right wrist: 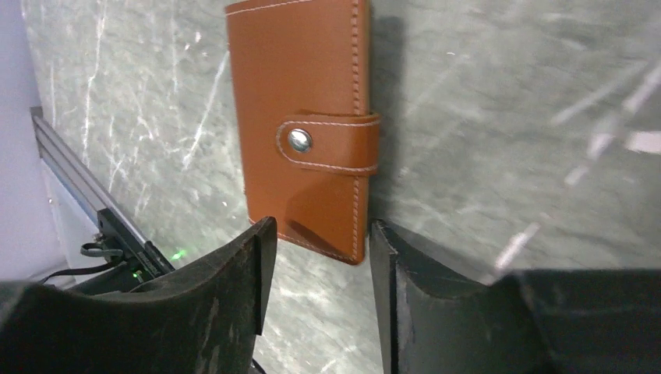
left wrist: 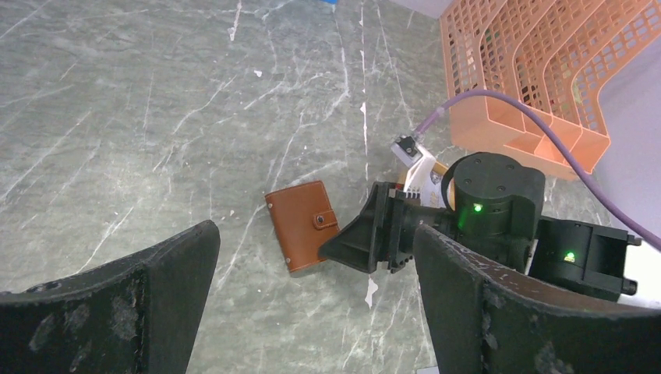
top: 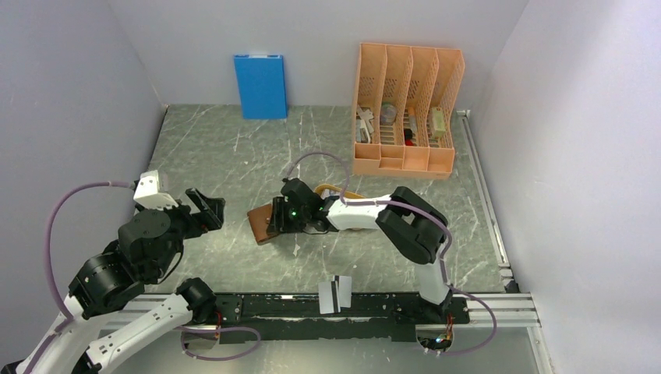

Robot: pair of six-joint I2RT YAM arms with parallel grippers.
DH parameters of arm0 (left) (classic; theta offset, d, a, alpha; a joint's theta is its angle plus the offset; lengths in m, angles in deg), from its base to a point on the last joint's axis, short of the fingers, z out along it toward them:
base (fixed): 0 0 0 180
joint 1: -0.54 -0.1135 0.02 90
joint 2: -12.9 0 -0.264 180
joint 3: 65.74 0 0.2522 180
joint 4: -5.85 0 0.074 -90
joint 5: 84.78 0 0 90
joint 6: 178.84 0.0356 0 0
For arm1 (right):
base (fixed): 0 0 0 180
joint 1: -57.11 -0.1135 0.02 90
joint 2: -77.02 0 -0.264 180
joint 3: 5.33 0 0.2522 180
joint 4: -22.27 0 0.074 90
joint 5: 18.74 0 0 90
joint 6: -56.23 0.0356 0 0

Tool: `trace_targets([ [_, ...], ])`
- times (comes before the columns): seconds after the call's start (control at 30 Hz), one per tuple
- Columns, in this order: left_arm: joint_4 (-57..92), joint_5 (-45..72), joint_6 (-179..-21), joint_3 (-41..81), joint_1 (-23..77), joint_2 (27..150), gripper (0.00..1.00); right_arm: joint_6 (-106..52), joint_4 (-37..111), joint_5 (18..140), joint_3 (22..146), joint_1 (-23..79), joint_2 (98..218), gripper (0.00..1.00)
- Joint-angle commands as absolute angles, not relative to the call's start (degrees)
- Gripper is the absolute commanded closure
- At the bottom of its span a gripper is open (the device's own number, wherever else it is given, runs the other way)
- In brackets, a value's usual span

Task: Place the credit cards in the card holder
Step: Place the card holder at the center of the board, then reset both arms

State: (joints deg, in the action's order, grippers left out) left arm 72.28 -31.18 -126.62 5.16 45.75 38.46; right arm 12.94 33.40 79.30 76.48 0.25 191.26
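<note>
The brown leather card holder (top: 261, 223) lies flat and snapped shut mid-table; it also shows in the left wrist view (left wrist: 302, 226) and the right wrist view (right wrist: 304, 125). My right gripper (top: 279, 217) is open, low over the holder's right end, and its fingertips (right wrist: 257, 241) straddle the holder's near corner without clamping it. My left gripper (top: 207, 209) is open and empty, raised left of the holder and pointing at it (left wrist: 312, 312). Two white credit cards with a black stripe (top: 335, 294) lie on the near rail.
A tall orange file rack (top: 405, 109) stands at the back right, and a big blue box (top: 260, 86) leans on the back wall. An orange oval tray (top: 343, 192) lies partly under my right arm. Walls close in left and right.
</note>
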Motion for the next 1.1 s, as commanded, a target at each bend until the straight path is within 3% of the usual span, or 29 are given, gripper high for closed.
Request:
trace_targets([
  [0.0,72.8,-31.1,-126.2,4.8,45.8,38.5,0.02,13.7,32.8,78.1,72.8,1.6,187.5,0.48],
  [0.33,75.0,-33.3,-125.1,5.3,45.8,39.7,0.02,9.8,34.6,76.7,69.4,2.6,177.6,0.37],
  [0.43,74.5,-31.4,-124.6,5.3,45.8,40.2,0.02,7.1,39.4,73.9,70.1,2.6,171.7,0.18],
  [0.47,74.0,-30.6,-124.2,5.3,45.8,40.4,0.02,6.2,40.8,72.4,70.1,2.6,169.7,0.07],
  [0.5,73.4,-29.6,-123.6,5.1,45.8,40.6,0.02,5.1,42.3,70.6,69.9,2.7,167.8,0.04],
  [0.67,68.4,-21.6,-121.6,3.0,45.8,42.2,0.02,1.4,48.9,60.7,66.6,3.2,156.7,0.00],
  [0.83,64.0,-16.6,-122.6,1.4,45.8,44.1,0.02,8.4,58.1,37.6,62.2,3.1,142.9,0.00],
  [1.07,58.7,-13.3,-119.8,2.5,45.8,47.5,0.02,4.5,68.8,20.6,66.6,3.2,128.6,0.00],
])
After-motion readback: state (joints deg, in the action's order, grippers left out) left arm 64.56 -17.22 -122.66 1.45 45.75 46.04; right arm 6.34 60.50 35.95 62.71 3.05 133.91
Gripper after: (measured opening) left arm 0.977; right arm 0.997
